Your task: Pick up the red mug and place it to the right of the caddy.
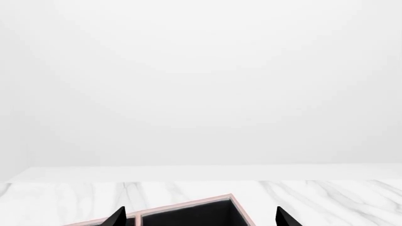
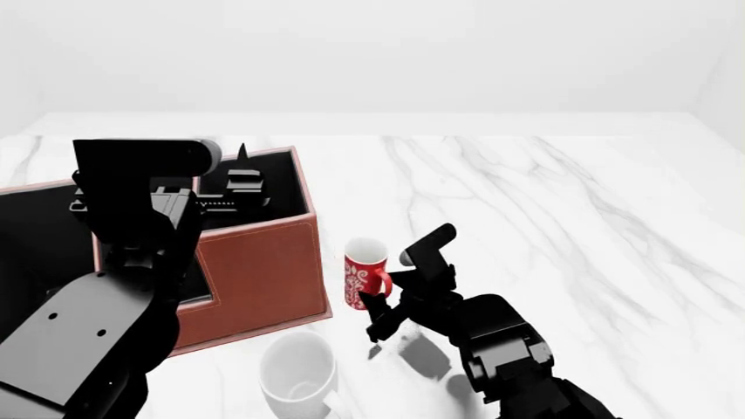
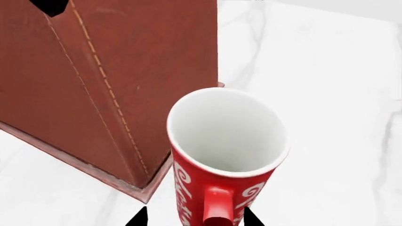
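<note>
The red mug [image 2: 365, 271] with a white pattern stands upright on the marble table, just right of the caddy's [image 2: 262, 271] near right corner. In the right wrist view the red mug [image 3: 225, 155] shows its white inside, its handle facing the camera, with the caddy's [image 3: 113, 80] stitched wall beside it. My right gripper [image 3: 195, 217] is open, its fingertips either side of the mug's lower body and handle, with a gap on one side. It also shows in the head view [image 2: 382, 307]. My left gripper [image 1: 201, 217] is open and empty above a black-lined compartment of the caddy [image 1: 188, 214].
A wider plain white mug [image 2: 297, 377] stands in front of the caddy near the table's front edge, left of my right arm. The marble table [image 2: 559, 218] stretches to the right and back. My left arm [image 2: 128, 262] hangs over the caddy.
</note>
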`<state>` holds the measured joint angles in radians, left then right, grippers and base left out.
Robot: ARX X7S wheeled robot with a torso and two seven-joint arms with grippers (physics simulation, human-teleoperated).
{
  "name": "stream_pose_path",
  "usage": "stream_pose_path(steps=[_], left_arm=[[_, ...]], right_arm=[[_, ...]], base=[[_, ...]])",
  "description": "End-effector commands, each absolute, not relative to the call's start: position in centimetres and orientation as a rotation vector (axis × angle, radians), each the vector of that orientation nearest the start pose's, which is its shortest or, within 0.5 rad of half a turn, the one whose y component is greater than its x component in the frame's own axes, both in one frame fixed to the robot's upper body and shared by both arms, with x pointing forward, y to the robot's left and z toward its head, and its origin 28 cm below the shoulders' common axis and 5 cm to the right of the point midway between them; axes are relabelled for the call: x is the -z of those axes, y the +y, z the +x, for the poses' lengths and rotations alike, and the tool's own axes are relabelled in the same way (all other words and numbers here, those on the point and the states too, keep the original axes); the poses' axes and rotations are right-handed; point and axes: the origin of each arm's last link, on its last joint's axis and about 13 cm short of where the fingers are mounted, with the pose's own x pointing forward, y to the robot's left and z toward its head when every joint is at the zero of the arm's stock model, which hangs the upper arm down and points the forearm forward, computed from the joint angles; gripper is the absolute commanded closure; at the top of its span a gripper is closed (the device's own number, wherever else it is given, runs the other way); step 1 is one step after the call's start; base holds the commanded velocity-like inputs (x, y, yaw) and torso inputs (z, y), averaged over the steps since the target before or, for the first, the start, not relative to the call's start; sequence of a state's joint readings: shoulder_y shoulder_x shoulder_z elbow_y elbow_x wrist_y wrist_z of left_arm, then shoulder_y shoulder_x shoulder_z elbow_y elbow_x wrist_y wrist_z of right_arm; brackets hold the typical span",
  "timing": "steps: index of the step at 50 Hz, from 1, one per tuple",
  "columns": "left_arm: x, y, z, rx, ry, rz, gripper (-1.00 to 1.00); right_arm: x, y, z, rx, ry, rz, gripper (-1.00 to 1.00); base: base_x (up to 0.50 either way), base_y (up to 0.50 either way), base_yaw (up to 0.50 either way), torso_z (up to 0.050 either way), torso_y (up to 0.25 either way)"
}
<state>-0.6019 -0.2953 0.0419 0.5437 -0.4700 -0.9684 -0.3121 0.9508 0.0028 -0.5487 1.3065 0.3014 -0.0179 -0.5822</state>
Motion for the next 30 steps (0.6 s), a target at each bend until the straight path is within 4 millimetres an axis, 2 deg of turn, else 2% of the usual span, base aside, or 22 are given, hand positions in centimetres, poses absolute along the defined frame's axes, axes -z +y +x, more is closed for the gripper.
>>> stream_pose_path(steps=[1,10,16,26,30], left_arm=[[-20.7,23.1,26.6,-0.019,-0.130,0.021,-1.00],[-20.8,23.1,26.5,-0.018,-0.134,0.022,-1.00],[-20.9,23.1,26.6,-0.019,-0.135,0.021,-1.00],[-20.8,22.9,26.6,-0.013,-0.135,0.022,-1.00],[-20.8,23.1,26.4,-0.018,-0.135,0.023,-1.00]], right_arm=[[-3.7,-8.2,37.0,-0.752,0.412,-0.070,-1.00],[-3.7,-8.6,37.0,-0.757,0.406,-0.073,-1.00],[-3.8,-10.0,34.7,-0.745,0.403,-0.058,-1.00],[-4.6,-11.5,33.1,-0.714,0.367,-0.027,-1.00],[-4.9,-12.6,31.4,-0.640,0.349,-0.049,-1.00]], base=[[0.00,0.00,0.00,0.000,0.000],[0.00,0.00,0.00,0.000,0.000],[0.00,0.00,0.00,0.000,0.000],[0.00,0.00,0.00,0.000,0.000],[0.00,0.00,0.00,0.000,0.000]])
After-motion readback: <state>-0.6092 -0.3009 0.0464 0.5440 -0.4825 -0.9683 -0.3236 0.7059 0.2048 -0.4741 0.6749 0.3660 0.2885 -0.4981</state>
